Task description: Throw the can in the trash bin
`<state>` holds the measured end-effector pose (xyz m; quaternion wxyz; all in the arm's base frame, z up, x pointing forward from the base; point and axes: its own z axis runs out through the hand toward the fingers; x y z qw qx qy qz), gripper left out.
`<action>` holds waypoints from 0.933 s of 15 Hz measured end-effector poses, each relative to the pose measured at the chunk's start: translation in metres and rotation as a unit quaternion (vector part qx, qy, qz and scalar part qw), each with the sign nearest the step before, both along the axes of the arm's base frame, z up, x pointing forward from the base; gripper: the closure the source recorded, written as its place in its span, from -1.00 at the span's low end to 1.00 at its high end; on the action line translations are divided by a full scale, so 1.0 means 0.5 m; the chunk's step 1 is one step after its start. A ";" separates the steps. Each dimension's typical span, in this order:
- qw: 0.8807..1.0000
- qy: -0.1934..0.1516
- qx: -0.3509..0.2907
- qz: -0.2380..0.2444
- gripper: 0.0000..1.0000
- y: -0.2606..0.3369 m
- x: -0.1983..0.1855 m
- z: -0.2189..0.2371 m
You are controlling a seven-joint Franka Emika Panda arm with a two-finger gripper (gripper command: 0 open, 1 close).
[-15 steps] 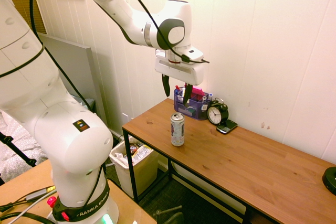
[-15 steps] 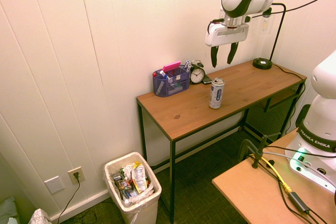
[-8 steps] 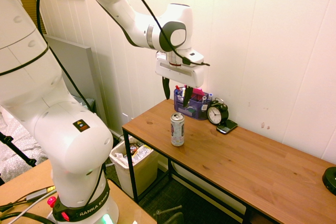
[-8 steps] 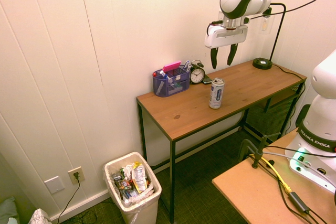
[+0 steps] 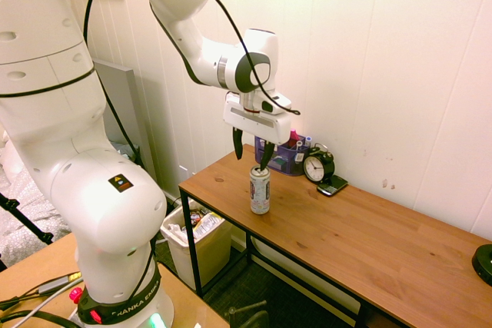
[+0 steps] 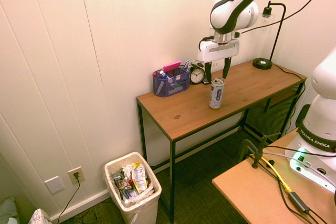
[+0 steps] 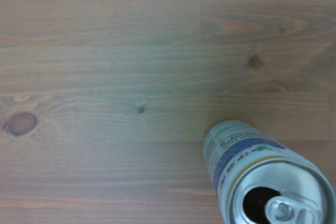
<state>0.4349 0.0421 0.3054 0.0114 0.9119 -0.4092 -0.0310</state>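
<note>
Approach step: the gripper (image 5: 250,152) hung with its jaws spread wide and empty just above the can (image 5: 260,189), which stood upright on the wooden table (image 5: 369,236) near its front edge, not yet touched. The trash bin (image 6: 132,189) sat on the floor beside the table's end, well apart from the can. The next move likely called for lowering until the fingers straddled the can's body, then closing without tipping it.

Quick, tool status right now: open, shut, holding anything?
Tool: open, holding nothing; it hangs just above the can, which stands upright on the table.
</note>
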 end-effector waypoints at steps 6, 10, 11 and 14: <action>1.000 0.006 -0.015 -0.011 -1.00 -0.013 -0.004 -0.002; 1.000 0.015 -0.021 -0.015 -1.00 -0.013 -0.005 -0.018; 0.999 0.019 -0.026 -0.017 -1.00 -0.014 -0.005 -0.028; 0.999 0.017 -0.028 -0.022 -1.00 -0.015 0.003 -0.054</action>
